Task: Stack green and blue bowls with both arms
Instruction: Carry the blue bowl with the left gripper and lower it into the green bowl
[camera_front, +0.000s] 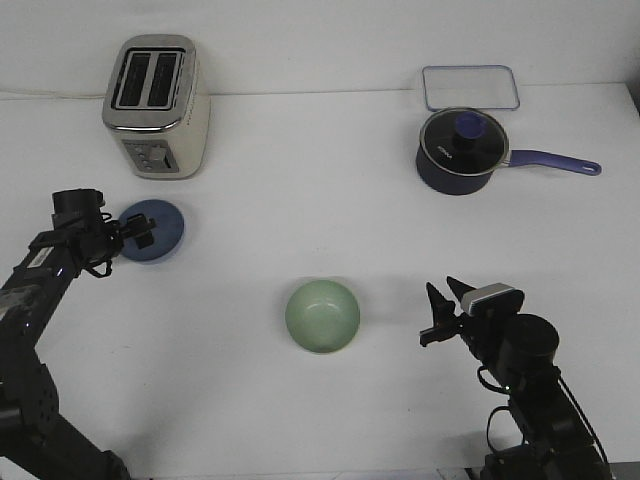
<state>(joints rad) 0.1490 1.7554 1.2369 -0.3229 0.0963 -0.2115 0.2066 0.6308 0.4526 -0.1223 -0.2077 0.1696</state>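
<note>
The periwinkle blue bowl (160, 232) sits on the white table at the left, in front of the toaster. My left gripper (138, 231) is at the bowl's left rim, its fingers spread over the rim, and the bowl rests flat on the table. The pale green bowl (322, 316) stands upright and empty in the middle near the front. My right gripper (446, 300) is open and empty, a little to the right of the green bowl and apart from it.
A cream and silver toaster (156, 107) stands at the back left. A dark blue lidded saucepan (460, 150) with its handle pointing right sits at the back right, with a clear rectangular container (470, 87) behind it.
</note>
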